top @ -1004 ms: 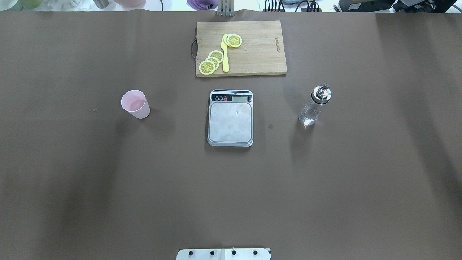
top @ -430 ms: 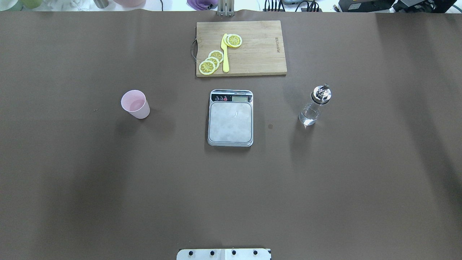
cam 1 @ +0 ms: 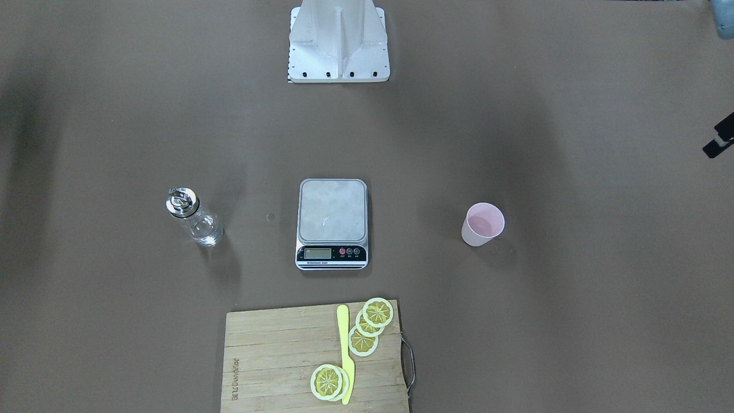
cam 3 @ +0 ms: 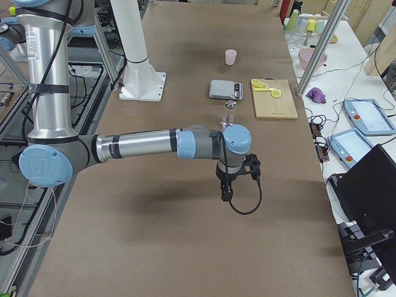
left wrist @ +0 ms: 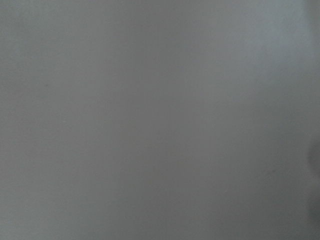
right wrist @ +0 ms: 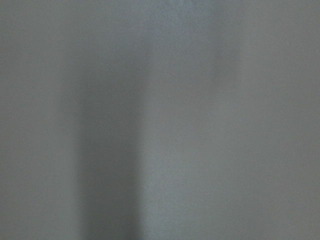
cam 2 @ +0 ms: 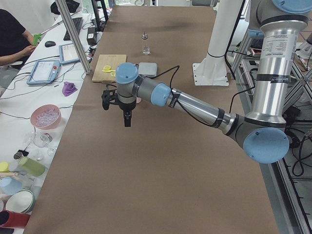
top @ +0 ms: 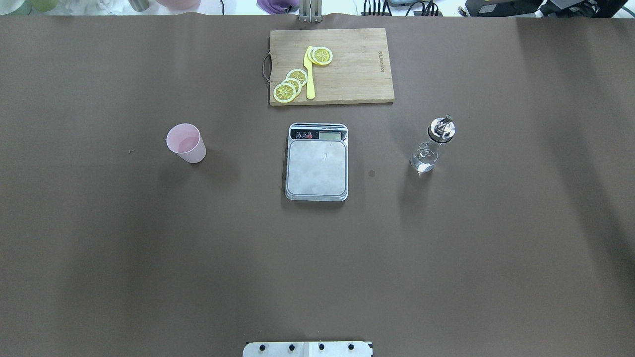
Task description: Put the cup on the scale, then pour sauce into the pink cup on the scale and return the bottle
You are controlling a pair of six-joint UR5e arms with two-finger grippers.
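Note:
The pale pink cup (top: 185, 143) stands upright on the brown table, left of the scale (top: 316, 166); the silver platform of the scale is bare. The clear glass bottle (top: 430, 148) with a chrome spout stands upright to the right of the scale. No arm shows in the overhead view. My left gripper (cam 2: 126, 117) hangs above the table at the robot's left end. My right gripper (cam 3: 225, 189) hangs above the table at the right end, nearer than the bottle (cam 3: 229, 115). I cannot tell whether either gripper is open or shut. Both wrist views show only blurred table surface.
A wooden cutting board (top: 347, 74) with lemon slices and a yellow knife (top: 309, 74) lies just beyond the scale. The robot's base plate (top: 307, 349) is at the near edge. Bowls, cups and tablets sit on side benches past the table's far edge.

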